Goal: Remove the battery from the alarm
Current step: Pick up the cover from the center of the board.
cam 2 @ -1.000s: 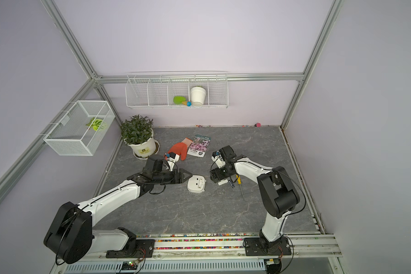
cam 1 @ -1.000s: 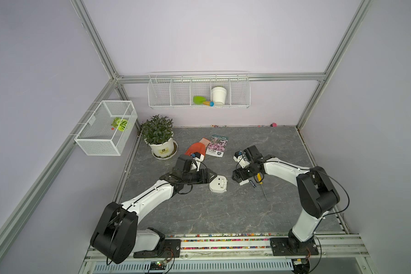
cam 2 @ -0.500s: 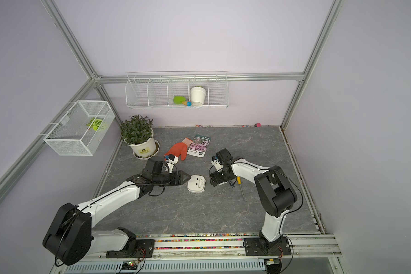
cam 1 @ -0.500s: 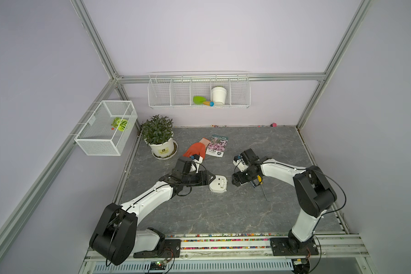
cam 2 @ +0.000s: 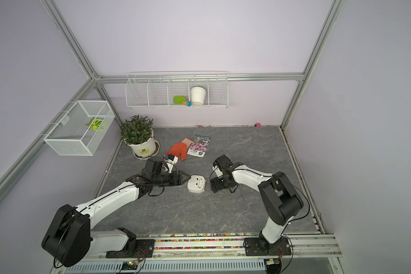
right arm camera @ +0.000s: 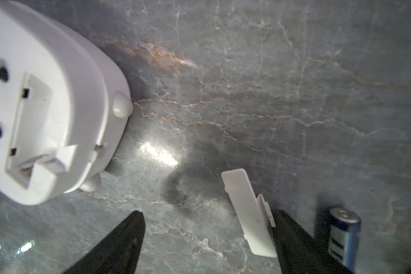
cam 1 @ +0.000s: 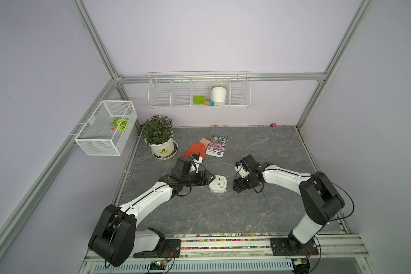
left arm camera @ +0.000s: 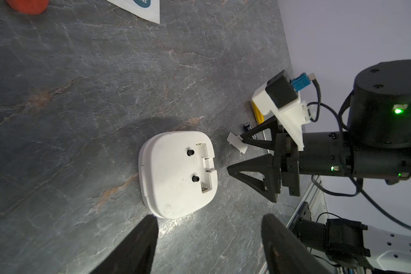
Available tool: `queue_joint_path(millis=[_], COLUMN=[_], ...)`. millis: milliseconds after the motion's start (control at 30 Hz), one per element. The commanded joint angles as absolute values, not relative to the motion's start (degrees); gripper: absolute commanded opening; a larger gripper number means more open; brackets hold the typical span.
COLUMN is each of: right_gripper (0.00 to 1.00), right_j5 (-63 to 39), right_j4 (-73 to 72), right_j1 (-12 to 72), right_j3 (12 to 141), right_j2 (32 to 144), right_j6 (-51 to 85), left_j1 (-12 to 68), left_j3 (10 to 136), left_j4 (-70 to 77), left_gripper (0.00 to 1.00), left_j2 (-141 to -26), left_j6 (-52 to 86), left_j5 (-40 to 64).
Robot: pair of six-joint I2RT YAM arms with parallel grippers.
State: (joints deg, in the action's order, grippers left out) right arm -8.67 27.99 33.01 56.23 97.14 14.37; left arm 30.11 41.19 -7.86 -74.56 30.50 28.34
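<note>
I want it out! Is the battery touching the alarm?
Apart. The right wrist view shows a wide gap between the battery and the alarm.

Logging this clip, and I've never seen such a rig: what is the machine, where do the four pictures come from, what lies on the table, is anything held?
Two white-and-black robot arms work on a grey marbled table. Two pictures look down from overhead; two come from cameras on the arms' wrists. The small white rounded-square plastic alarm lies face down, battery slot open and empty. The left gripper and right gripper flank it, both open, holding nothing. By the right gripper lie the small flat white cover and the tiny dark blue cylindrical battery.
</note>
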Motion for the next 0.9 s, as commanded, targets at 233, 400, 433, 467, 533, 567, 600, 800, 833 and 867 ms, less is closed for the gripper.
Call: queue_joint_path(millis=[233,400,433,467,533,567,600,800,833,867], right_gripper=[0.87,0.87,0.86,0.84,0.82,0.80,0.78,0.65,0.62,0.59], right_j5=[-11.9,-11.5,-12.8,-15.0,-19.6,-22.9,-25.7,-32.7,-33.0,-33.0], right_j4=[26.4,26.2,25.6,24.0,20.4,17.5,15.2,7.5,6.6,6.1], right_j1=[38.3,35.7,34.2,32.4,29.7,28.0,26.7,22.0,21.5,21.2], right_j3=[49.2,47.6,46.9,45.6,43.1,41.5,39.8,35.2,34.8,34.7], right_j2=[95.0,92.0,91.0,89.7,87.4,86.2,85.2,83.3,83.6,84.1], right_j6=[24.9,24.4,24.2,24.2,25.2,26.3,27.6,32.6,33.4,33.9], left_j1=[29.8,29.8,29.8,29.8,29.8,29.8,29.8,29.8,29.7,29.8], left_j3=[42.3,42.5,42.5,42.5,42.4,42.1,42.0,41.2,41.3,41.2], left_j4=[-9.4,-9.4,-9.4,-9.4,-9.5,-9.3,-9.2,-7.9,-7.8,-7.7], left_gripper=[0.73,0.74,0.73,0.73,0.73,0.73,0.73,0.74,0.74,0.73], left_j2=[-73.3,-73.2,-73.3,-73.3,-73.2,-73.2,-73.1,-73.2,-73.3,-73.3], left_j6=[28.6,28.5,28.5,28.5,28.6,28.7,28.7,29.5,29.5,29.6], left_j5=[27.8,27.7,27.7,27.8,27.6,27.5,27.4,27.2,27.3,27.3])
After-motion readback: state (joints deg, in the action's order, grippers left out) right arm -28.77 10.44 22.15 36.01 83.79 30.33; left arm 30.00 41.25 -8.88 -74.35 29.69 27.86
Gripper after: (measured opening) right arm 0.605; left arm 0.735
